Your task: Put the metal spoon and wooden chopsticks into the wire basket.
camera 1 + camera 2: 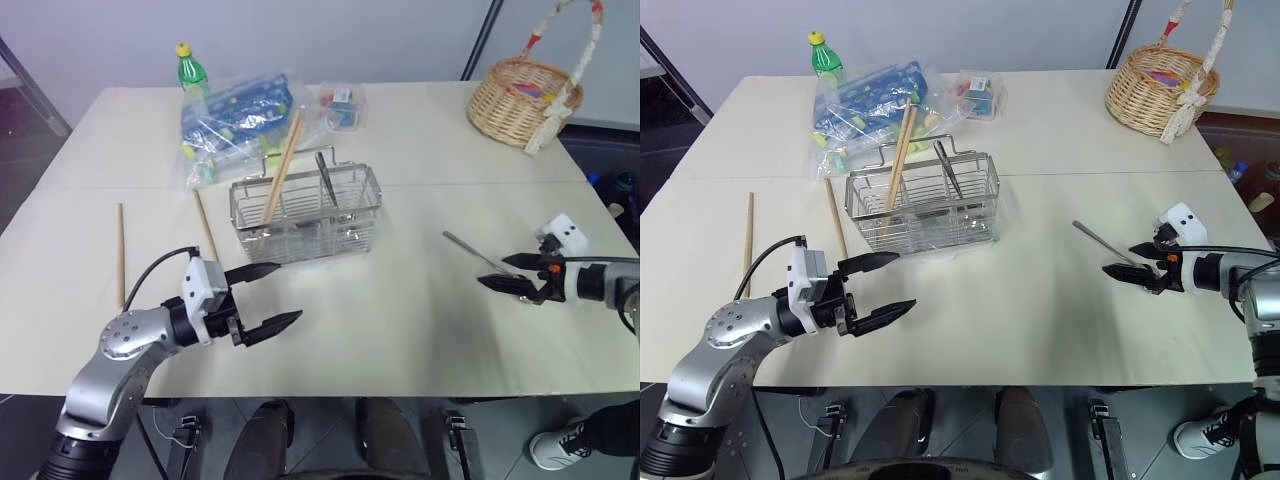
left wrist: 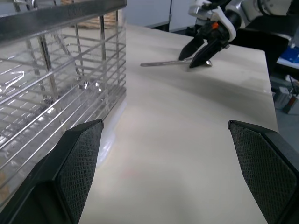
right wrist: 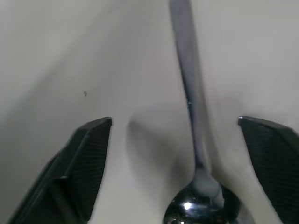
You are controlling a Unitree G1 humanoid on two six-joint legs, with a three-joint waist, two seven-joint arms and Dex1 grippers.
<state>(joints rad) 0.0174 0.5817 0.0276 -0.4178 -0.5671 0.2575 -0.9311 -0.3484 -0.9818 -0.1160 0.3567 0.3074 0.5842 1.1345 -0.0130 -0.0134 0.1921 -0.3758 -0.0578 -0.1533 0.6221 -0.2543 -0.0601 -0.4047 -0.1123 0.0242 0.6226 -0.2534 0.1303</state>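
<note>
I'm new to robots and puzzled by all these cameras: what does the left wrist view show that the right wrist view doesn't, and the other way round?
Left wrist view alone: the silver wire-mesh basket close beside that arm's open black jaws, and across the cream tabletop the right gripper poised over the shiny metal spoon.

Right wrist view alone: the spoon's oval bowl up close, lying between that gripper's own spread fingers, not yet clamped.

Both: the spoon, resting on the table.
</note>
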